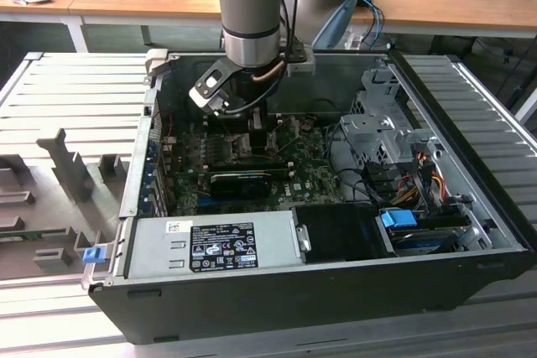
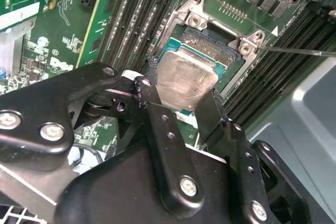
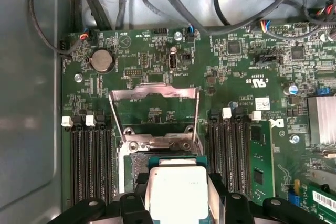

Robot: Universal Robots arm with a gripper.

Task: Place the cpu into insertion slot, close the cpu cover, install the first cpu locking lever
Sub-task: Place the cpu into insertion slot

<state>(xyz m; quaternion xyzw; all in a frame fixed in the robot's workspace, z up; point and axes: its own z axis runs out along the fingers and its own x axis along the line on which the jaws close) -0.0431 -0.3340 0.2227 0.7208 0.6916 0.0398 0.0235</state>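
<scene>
- Jaws closed on the cpu [image 2: 186,80], pinching two opposite edges, over the insertion slot [image 2: 212,45]; seated or not, I cannot tell.
- Exterior view: that spot lies at 12 o'clock from the graphics card [image 1: 243,182].
- The cpu cover [image 3: 155,94] stands open.
- Likely light, stiff, slick-faced, fragile underneath: hold by the edges only.

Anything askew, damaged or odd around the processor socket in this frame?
Nothing clearly out of place. The gripper clasps the square pale metallic chip over the silver-rimmed black socket, whose thin silver frame cover stands flipped open. Only the chip's face looks streaky and smudged.
</scene>
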